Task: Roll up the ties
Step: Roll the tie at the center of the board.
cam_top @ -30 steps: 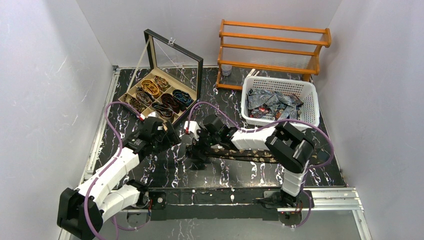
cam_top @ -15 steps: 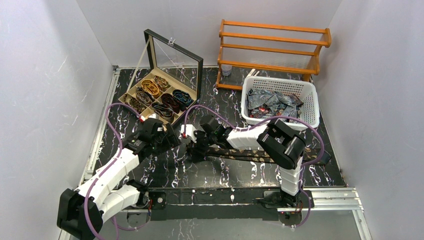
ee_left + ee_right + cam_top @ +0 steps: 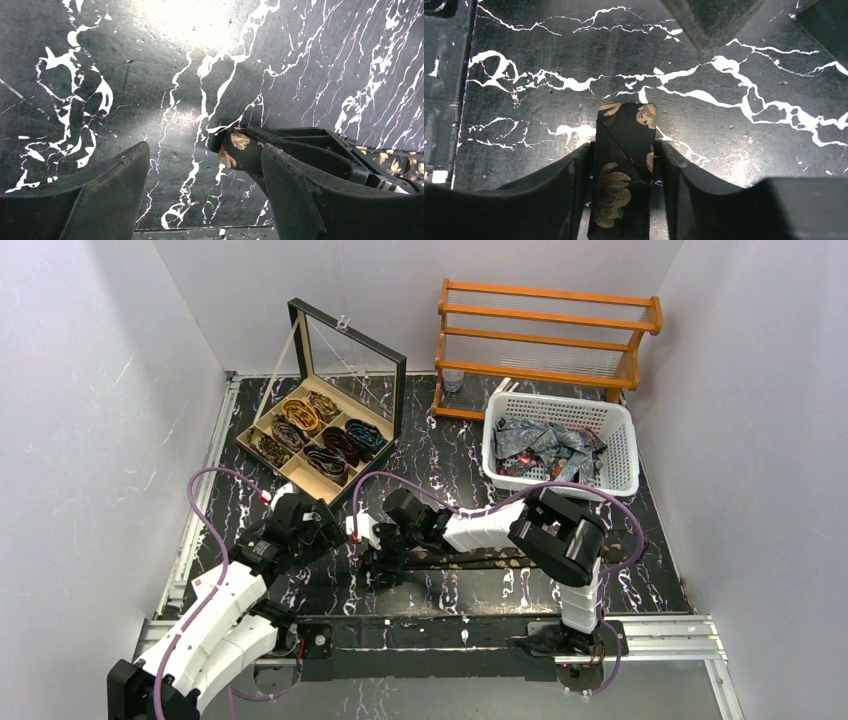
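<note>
- Upper left of the top view: an open compartment box holds rolled ties, flat coils in orange, maroon and teal. This share of the job looks done. I cannot tell whether every compartment is filled.
- Left of centre: the left gripper hangs low over the dark marbled table. In its wrist view its fingers stand wide apart with the end of a dark gold-flowered tie partly between them, by the right finger. It holds nothing.
- Centre: the right gripper is just beside the left one. In its wrist view both fingers press on the two long edges of the dark gold-flowered tie near its end. That end pokes out a little past the fingertips and lies flat on the table.
- Centre to right: the rest of this tie runs as a limp strip along the table toward the lower right, under the right arm. No coil has formed in it yet, so I judge its rolling is only starting, with the whole length left to wind.
- Right: a white basket holds a heap of loose ties, grey-blue with some red. They are unrolled, so several more remain.
</note>
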